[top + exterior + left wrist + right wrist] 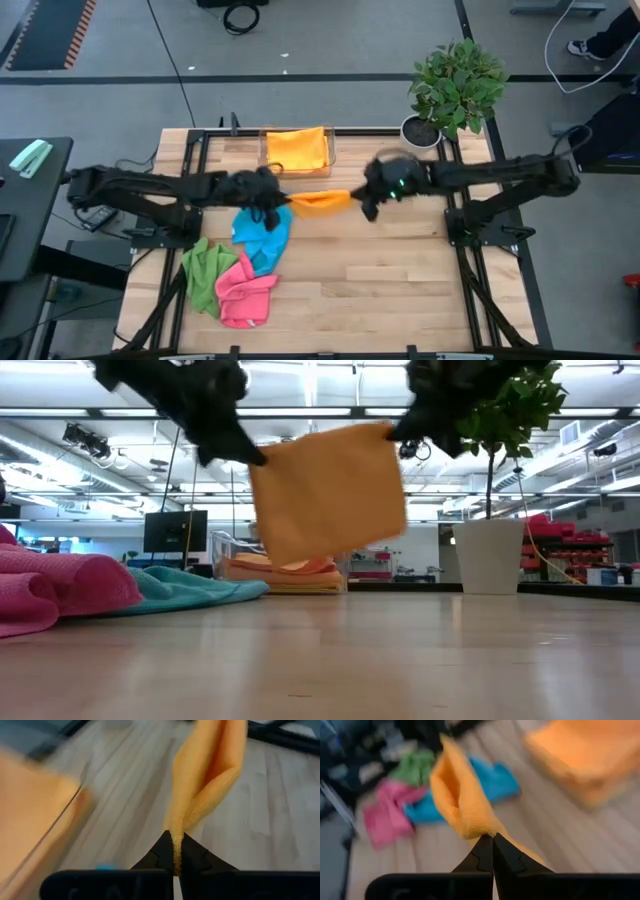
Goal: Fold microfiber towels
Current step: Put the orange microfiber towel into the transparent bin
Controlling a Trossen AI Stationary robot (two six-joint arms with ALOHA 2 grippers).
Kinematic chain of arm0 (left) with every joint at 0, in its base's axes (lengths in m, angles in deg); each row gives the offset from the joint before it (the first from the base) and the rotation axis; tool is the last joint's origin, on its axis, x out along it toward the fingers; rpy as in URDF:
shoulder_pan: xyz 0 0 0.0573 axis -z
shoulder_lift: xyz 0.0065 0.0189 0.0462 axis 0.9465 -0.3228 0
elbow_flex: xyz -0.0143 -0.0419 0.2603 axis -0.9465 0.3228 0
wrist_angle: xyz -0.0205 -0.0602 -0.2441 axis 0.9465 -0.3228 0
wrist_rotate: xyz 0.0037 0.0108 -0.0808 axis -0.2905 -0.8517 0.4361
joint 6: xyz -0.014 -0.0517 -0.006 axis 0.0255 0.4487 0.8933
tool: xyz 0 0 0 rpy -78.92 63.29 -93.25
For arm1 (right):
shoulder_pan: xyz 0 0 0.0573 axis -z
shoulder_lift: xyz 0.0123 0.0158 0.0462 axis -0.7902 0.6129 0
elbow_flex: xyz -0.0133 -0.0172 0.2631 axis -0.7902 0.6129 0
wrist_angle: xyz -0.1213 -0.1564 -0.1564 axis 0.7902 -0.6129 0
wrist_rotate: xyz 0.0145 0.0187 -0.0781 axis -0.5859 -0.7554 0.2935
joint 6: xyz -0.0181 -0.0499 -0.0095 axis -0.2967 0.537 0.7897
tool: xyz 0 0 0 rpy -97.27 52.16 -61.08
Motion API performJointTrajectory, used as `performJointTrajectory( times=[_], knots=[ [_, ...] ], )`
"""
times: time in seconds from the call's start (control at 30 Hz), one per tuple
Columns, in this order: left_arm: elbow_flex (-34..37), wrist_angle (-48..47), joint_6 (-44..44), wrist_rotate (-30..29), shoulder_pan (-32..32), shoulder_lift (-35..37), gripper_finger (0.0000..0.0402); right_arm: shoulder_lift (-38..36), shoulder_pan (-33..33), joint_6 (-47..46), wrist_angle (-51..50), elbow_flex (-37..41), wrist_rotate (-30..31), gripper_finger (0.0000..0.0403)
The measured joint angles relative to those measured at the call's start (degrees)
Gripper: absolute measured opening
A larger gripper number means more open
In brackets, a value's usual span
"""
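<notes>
Nearest the low camera, the bare wooden table [400, 660] runs back to a heap of unfolded cloths: a pink towel [55, 590] in front, a blue towel [195, 588] just behind it, and in the high view a green towel [205, 272] touching the pink one on its outer side. Above the middle of the table, an orange towel [328, 495] hangs clear of the wood as a flat sheet, pinched at its two upper corners. The left gripper [174, 854] is clenched on one corner, cloth bunched between its fingers; the right gripper [492, 847] is clamped on the other corner in the same way. In the high view the sheet spans the gap between the two arms, slightly sagging. Farther back, folded orange cloths [297, 150] lie stacked in a clear tray [265, 152], and a potted plant [455, 85] stands at the far right corner of the table.

The step in hand looks like laying the lifted towel in the clear tray. To do it well, the two grippers should stay level with each other and keep the top edge taut, so the sheet hangs square. Lowering it onto the orange stack in the tray, edges lined up, should lay it flat without a skewed crease. Letting go early risks a crumpled landing
</notes>
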Motion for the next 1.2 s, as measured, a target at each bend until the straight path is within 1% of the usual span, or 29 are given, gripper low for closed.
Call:
performJointTrajectory(
  times=[0.1, 0.17, 0.2, 0.27, 0.33, 0.43, 0.57, 0.63, 0.77, 0.8, 0.9, 1.0, 1.07, 1.2],
  knots=[
    [0.0, -6.3, 7.5, 0.7, -2.8, 5.4, 0.0015, 4.7, 4.5, -0.6, -0.2, -5.8, -1.7, 0.0003],
    [0.0, -10.2, 10.3, 2.1, -5.7, 8.8, 0.0012, 9.1, 7.2, -1.7, 0.3, -9.8, -2.8, 0.0003],
    [0.0, -10.7, 11.1, 2.9, -7.2, 9.9, 0.0011, 11.4, 8.6, -2.4, 0.0, -11.8, -3.4, 0.0003],
    [0.0, -13.2, 11.2, 4.5, -11.1, 12.1, 0.0011, 16.2, 10.9, -3.3, -0.1, -15.7, -4.6, 0.0003],
    [0.0, -13.0, 10.8, 6.0, -15.1, 12.8, 0.0011, 20.5, 13.0, -3.6, -0.3, -19.1, -5.0, 0.0003],
    [0.0, -14.5, 6.8, 8.6, -21.9, 12.4, 0.0012, 25.9, 15.6, -3.3, -0.3, -23.5, -5.1, 0.0003],
    [0.0, -14.4, -0.3, 13.5, -31.2, 8.2, 0.0011, 30.5, 19.5, -4.4, -1.8, -27.2, -5.3, 0.0003],
    [0.0, -12.9, -4.0, 15.9, -35.3, 5.3, 0.0011, 32.0, 21.3, -4.8, -1.9, -27.6, -5.3, 0.0003],
    [-0.6, -8.9, -8.9, 23.2, -42.0, -1.4, 0.0015, 33.0, 24.2, -4.8, -1.8, -27.7, -5.3, 0.0003],
    [-1.4, -8.7, -9.9, 24.3, -43.0, -3.2, 0.0017, 33.1, 24.8, -4.7, -1.8, -27.7, -5.3, 0.0003],
    [-5.4, -8.4, -13.8, 24.8, -44.4, -8.6, 0.0016, 33.4, 26.3, -4.5, -1.6, -27.7, -3.9, 0.0003],
    [-11.1, -9.9, -18.0, 24.7, -44.8, -13.8, 0.0011, 33.9, 28.0, -4.5, -1.4, -27.7, -3.3, 0.0002],
    [-15.8, -13.0, -21.3, 24.2, -45.2, -17.5, 0.0011, 35.0, 28.9, -4.6, -1.3, -27.7, -3.3, 0.0002],
    [-24.7, -22.9, -27.2, 23.1, -46.1, -25.7, 0.0018, 37.6, 29.2, -4.7, 0.3, -27.7, -3.4, 0.0002]
  ],
)
